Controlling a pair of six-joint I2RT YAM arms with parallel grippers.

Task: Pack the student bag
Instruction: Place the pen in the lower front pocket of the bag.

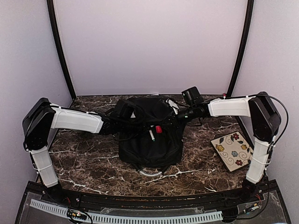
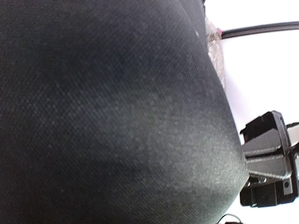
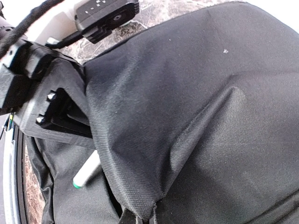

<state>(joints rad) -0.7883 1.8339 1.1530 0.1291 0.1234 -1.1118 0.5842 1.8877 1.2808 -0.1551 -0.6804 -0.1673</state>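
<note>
Pinching student bag fabric near the middle with left gripper, right gripper against right edge, grip there impossible to tell.

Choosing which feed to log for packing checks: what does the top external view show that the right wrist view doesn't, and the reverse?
Only top external: the whole student bag on the marble table, the left arm and right arm reaching to it, a red item on the bag, a flowered tile to its right. Only right wrist: the fabric's weave and folds close up, and the green tip of a white marker lying on the bag. Both: the black bag, some marble, the white marker.
</note>
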